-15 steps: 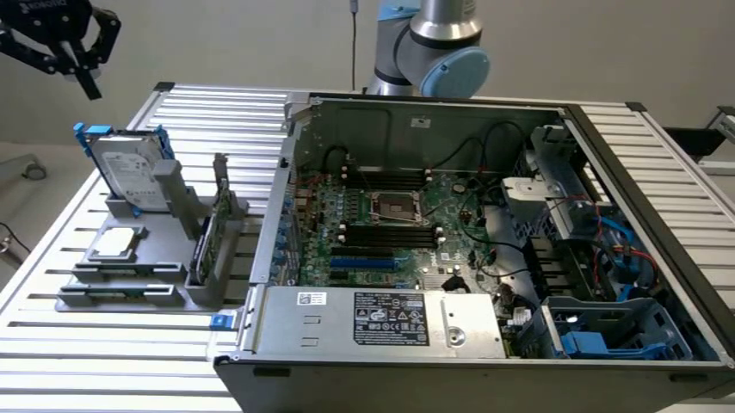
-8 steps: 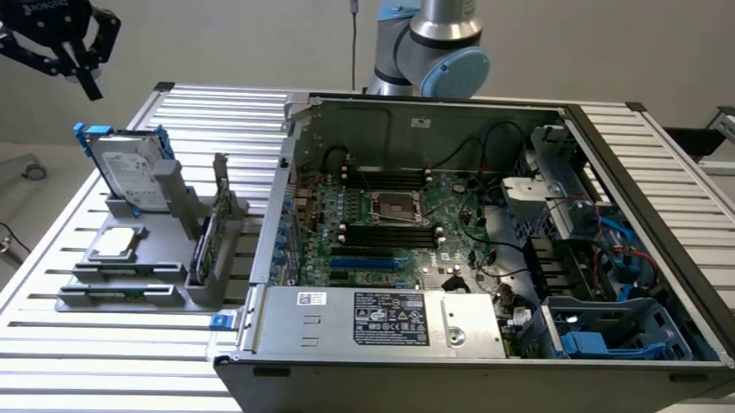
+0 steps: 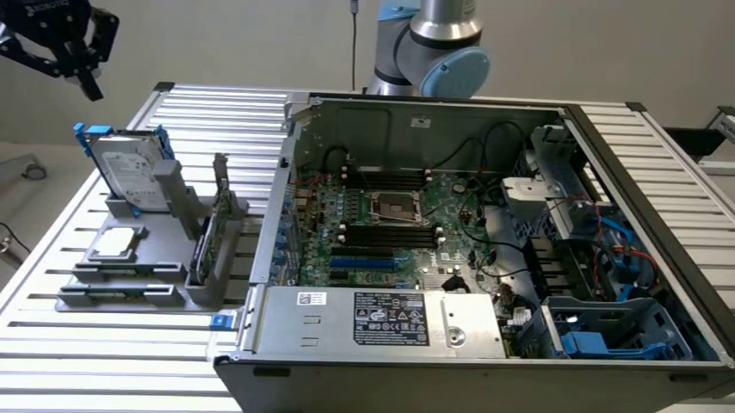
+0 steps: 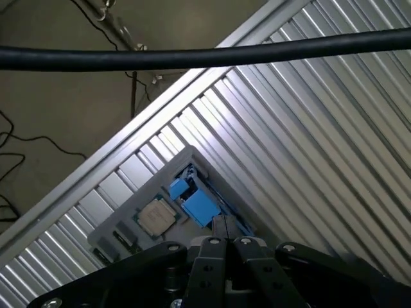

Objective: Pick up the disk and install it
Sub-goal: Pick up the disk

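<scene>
pincer [image 3: 89, 86], closed together and empty, hangs above the disk [image 3: 124, 168] upright in a grey holder [image 3: 126, 297]

bench [image 3: 643, 146]: bare ribbed aluminium slats, satin sheen. computer case [image 3: 379, 331]: matt grey sheet metal, with a paper-looking sticker on one panel. motherboard [image 3: 391, 224] inside it: green board, slightly glossy. disk [image 3: 124, 172], at 9 o'clock from the case in the exterior view: silver-grey metal, pale label, bright blue plastic rails. holder [image 3: 138, 284] under it: matt grey plastic. chip [image 3: 119, 243] on the holder: dull silver metal lid. tool [image 3: 89, 86]: matt black. arm [image 3: 442, 34]: smooth silver metal, pale blue cap. drive carrier [image 3: 597, 342], at 4 o'clock inside the case: blue plastic.
</scene>
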You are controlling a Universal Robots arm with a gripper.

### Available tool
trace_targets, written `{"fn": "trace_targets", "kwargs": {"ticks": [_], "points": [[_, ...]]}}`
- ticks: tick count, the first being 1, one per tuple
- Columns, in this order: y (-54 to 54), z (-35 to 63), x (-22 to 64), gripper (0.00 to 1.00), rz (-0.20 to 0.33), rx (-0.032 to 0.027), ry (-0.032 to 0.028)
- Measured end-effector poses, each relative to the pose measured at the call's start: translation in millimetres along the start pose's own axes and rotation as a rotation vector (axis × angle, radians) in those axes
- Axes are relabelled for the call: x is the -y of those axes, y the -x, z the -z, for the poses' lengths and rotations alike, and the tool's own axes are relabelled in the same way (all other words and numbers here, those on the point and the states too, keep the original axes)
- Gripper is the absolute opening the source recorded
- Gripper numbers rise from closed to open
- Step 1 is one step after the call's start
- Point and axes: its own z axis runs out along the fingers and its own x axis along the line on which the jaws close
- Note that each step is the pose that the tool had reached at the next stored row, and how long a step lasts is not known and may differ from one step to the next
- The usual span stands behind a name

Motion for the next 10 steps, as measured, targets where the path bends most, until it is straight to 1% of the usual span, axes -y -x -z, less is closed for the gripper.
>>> {"fn": "trace_targets", "kwargs": {"ticks": [10], "points": [[0.0,-0.6,0.0,0.11,0.183,-0.0033,0.0019]]}}
